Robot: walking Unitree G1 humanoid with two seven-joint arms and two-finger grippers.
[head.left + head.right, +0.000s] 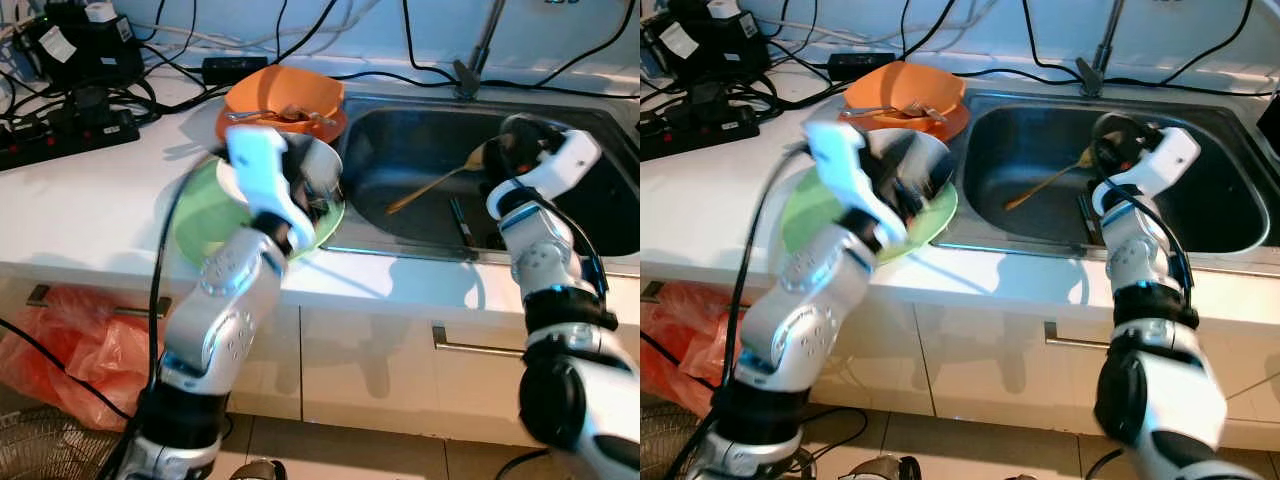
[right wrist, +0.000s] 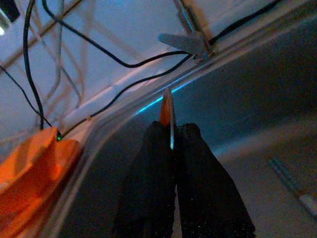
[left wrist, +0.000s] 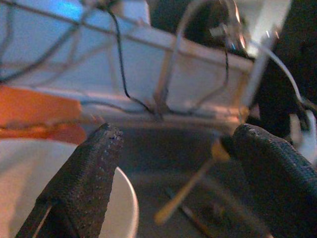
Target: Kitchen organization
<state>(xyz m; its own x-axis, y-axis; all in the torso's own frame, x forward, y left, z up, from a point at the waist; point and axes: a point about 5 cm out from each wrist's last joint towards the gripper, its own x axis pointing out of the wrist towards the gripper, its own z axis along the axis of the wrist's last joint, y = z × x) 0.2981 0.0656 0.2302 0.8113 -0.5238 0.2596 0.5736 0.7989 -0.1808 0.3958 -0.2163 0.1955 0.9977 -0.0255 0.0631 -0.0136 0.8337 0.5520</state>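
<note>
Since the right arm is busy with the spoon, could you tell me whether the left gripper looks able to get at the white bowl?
Probably yes: the left gripper is open above the white bowl on the green plate, with nothing between.

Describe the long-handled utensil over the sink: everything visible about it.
The utensil is a slim golden-tan spoon or spatula, seemingly wood or bamboo. It slants over the steel sink basin, its far tip low toward the basin floor and its upper end pinched between the shut fingers of the right gripper. Whether the tip touches the basin is unclear. The right wrist view shows it edge-on.
</note>
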